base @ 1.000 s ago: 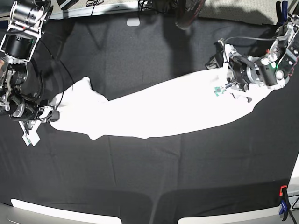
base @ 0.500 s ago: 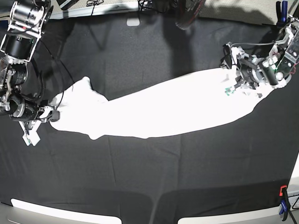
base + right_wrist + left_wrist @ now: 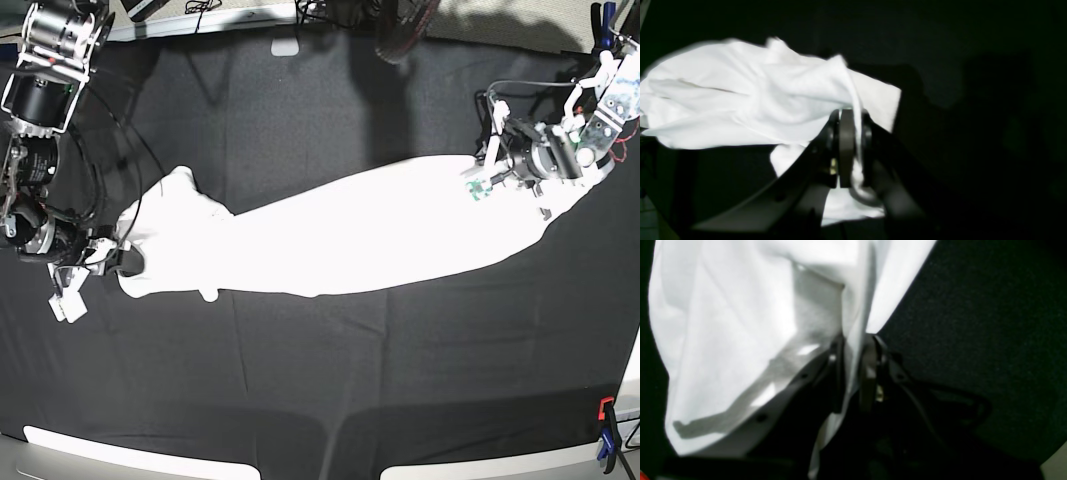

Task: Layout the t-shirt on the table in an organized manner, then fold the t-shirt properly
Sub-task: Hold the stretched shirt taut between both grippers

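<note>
The black cloth-draped worktop (image 3: 300,380) carries the white cloth t-shirt (image 3: 340,240), stretched from middle left to upper right. The right end effector (image 3: 850,146) pinches its left end; the left end effector (image 3: 850,373) clenches its right edge.

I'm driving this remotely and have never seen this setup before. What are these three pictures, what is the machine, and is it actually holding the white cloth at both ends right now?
The machine is a robot with two arms, each ending in a two-fingered gripper. The wide picture looks down on a table draped in black cloth. The other two come from cameras mounted on the arms' wrists, looking along the fingers.

Across the table lies a white t-shirt, stretched into a long band. In the wide view the left gripper is at the right end and the right gripper at the left end.

The left wrist view shows the left gripper closed on a fold of shirt. The right wrist view shows the right gripper pinching cloth too. So both ends are held. No print is visible from here.
</note>
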Controlling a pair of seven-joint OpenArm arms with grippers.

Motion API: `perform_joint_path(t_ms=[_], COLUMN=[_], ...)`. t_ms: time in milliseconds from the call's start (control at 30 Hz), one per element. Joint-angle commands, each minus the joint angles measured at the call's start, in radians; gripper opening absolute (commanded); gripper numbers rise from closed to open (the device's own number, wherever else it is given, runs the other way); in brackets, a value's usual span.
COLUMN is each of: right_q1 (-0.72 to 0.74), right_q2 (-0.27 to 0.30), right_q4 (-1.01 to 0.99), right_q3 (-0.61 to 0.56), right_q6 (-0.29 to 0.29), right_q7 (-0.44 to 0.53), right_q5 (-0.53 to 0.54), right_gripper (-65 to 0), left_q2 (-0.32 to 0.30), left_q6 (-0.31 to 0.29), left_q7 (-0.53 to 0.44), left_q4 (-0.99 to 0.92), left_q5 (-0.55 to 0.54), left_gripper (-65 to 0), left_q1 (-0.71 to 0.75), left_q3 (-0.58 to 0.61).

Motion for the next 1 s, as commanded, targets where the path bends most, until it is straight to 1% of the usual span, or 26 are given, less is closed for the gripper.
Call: perform_joint_path(t_ms=[0,100,233,467,500,533,567,633,667,767,800,833,867,967], right_q1=[0.025,0.025,0.025,0.025,0.025,0.025,0.025,0.025,0.025,0.039,0.048,0.060,0.070,0.109], right_q2=[0.011,0.005,0.005,0.006,0.005,0.005,0.006,0.006,0.010,0.028,0.034,0.039,0.043,0.043], right_q4=[0.015,0.015,0.015,0.015,0.015,0.015,0.015,0.015,0.017,0.032,0.036,0.037,0.037,0.037], right_q3=[0.006,0.006,0.006,0.006,0.006,0.006,0.006,0.006,0.006,0.006,0.006,0.006,0.006,0.006], right_q6=[-0.001,-0.001,-0.001,-0.001,-0.001,-0.001,-0.001,-0.001,-0.001,-0.001,-0.001,-0.001,-0.001,-0.001], right_q7=[0.000,-0.005,-0.008,-0.025,-0.025,-0.025,-0.025,-0.018,-0.012,-0.014,-0.015,-0.015,-0.015,-0.031], right_q5=[0.029,0.024,0.024,0.024,0.025,0.025,0.025,0.039,0.066,0.164,0.188,0.211,0.227,0.246], right_gripper=[-65.0,-65.0,-65.0,-65.0,-65.0,-65.0,-65.0,-65.0,-65.0,-65.0,-65.0,-65.0,-65.0,-65.0], left_q2=[-0.016,-0.017,-0.017,-0.017,-0.017,-0.017,-0.016,-0.019,-0.022,-0.028,-0.028,-0.028,-0.028,-0.027], left_q6=[0.011,0.012,0.012,0.011,0.011,0.012,0.012,0.012,0.031,0.191,0.231,0.254,0.261,0.260], left_q7=[0.005,0.001,0.000,-0.006,-0.003,0.010,0.035,0.079,0.084,0.079,0.078,0.078,0.079,0.080], left_q4=[0.012,0.012,0.012,0.012,0.012,0.012,0.012,0.012,0.012,0.012,0.012,0.012,0.012,0.013], left_q5=[0.009,-0.003,-0.068,-0.077,-0.077,-0.077,-0.077,-0.058,-0.026,0.102,0.141,0.162,0.172,0.170], left_gripper=[-56.0,-55.7,-55.7,-55.7,-56.6,-62.8,-65.0,-65.0,-65.0,-65.0,-65.0,-65.0,-65.0,-65.0], left_q1=[-0.011,-0.011,-0.011,-0.011,-0.011,-0.011,-0.012,-0.018,-0.020,-0.036,-0.045,-0.055,-0.067,-0.100], left_q3=[-0.008,-0.008,-0.008,-0.008,-0.008,-0.008,-0.008,-0.008,-0.008,-0.008,-0.008,-0.008,-0.008,-0.008])
